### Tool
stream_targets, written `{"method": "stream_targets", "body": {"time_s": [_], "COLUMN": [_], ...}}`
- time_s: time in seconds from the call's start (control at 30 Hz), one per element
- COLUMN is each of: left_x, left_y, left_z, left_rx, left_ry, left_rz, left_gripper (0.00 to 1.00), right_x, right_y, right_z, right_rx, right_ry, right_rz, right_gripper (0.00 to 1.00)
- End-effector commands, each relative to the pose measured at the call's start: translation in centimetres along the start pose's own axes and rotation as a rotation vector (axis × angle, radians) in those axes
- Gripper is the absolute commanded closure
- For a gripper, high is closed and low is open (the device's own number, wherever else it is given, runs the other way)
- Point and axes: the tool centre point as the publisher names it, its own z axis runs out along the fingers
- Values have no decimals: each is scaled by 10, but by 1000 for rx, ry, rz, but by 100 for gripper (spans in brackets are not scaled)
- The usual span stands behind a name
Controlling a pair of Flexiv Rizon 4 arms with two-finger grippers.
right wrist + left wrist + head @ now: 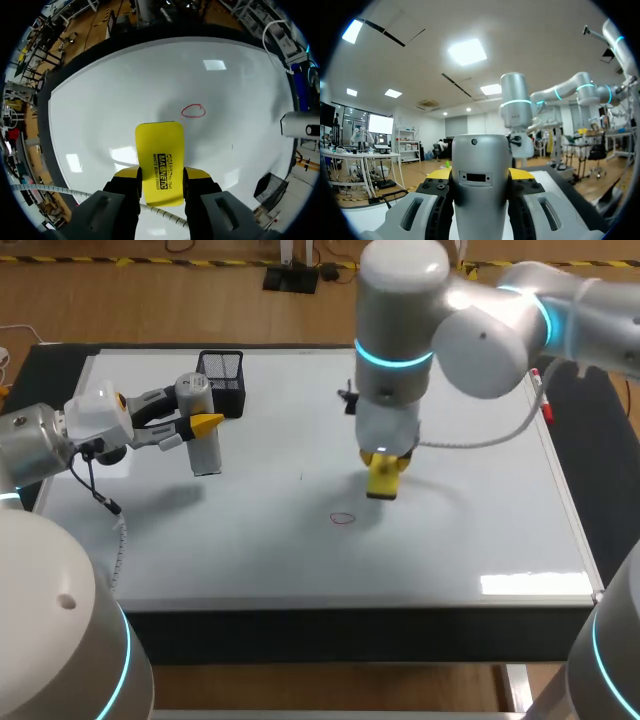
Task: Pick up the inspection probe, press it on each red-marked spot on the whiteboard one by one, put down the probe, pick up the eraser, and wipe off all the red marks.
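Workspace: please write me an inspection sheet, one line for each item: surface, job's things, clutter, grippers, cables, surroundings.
Surface: whiteboard with one red mark.
Job's things: probe in left gripper, beside the holder; eraser in right gripper, just short of the mark.
Clutter: black mesh holder at the far edge; small black thing, too small to tell; pen at the right edge.
Grippers: left shut on probe; right shut on eraser.
Cables: coiled cable hangs from left arm over the board; white cable by right arm.
Surroundings: busy lab with desks, shelves and chairs.
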Motion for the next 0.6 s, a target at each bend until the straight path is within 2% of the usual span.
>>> {"method": "stream_targets", "body": {"time_s": [0.03, 0.3, 0.6], "left_x": [1, 1, 1], "left_y": [-1, -1, -1], "left_z": [0, 0, 0], "left_rx": [0, 0, 0], "left_ry": [-2, -2, -2], "left_rz": [1, 1, 1], "left_gripper": [100, 100, 100], "right_x": [-17, -61, -89], "right_y": [20, 51, 70], "right_z": [4, 14, 20], "right_rx": [42, 17, 26], "right_ry": [-14, -38, -39], "right_rz": [-23, -113, -170], "right_gripper": [100, 100, 100]}}
